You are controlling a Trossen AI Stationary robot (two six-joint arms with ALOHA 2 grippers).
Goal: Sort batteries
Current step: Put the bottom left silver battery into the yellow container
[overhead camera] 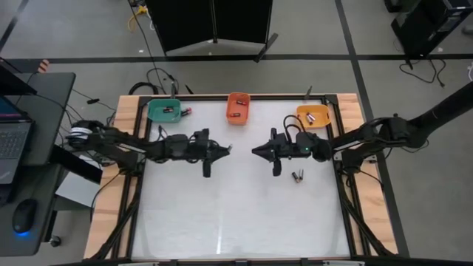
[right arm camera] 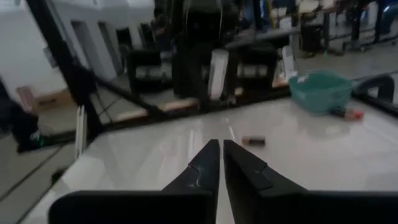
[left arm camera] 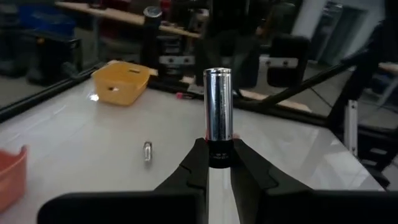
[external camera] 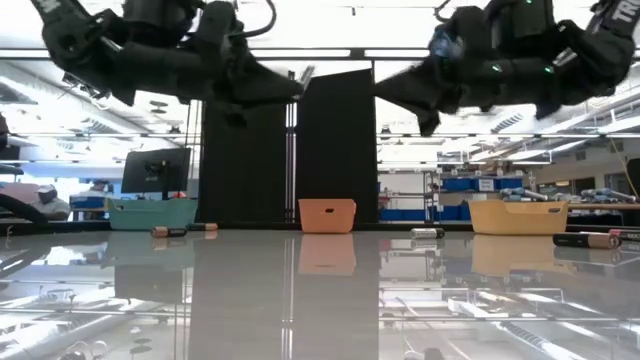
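Note:
My left gripper (overhead camera: 226, 150) hovers over the table's middle, pointing level toward the right, and is shut on a silvery battery (left arm camera: 219, 106) with a dark end. My right gripper (overhead camera: 255, 151) faces it a short way off, also level. Its fingers (right arm camera: 211, 163) stand a narrow gap apart with nothing between them. Two loose batteries (overhead camera: 298, 176) lie on the table below the right arm. Another battery (overhead camera: 185, 111) lies beside the teal bin (overhead camera: 164, 111). The held battery (right arm camera: 217, 73) also shows in the right wrist view. My left gripper pinches the battery's dark lower end (left arm camera: 219, 157) between its two fingertips. The fingers come in level from the table's left and lie across the battery. The battery stands up from the fingertips, silvery end on top, lifted well clear of the table.
Three bins stand along the far edge: the teal bin at the left, an orange bin (overhead camera: 237, 107) in the middle, a yellow bin (overhead camera: 313, 115) at the right. The white table's near half (overhead camera: 236, 222) lies bare. A dark frame (overhead camera: 347, 192) rims the table.

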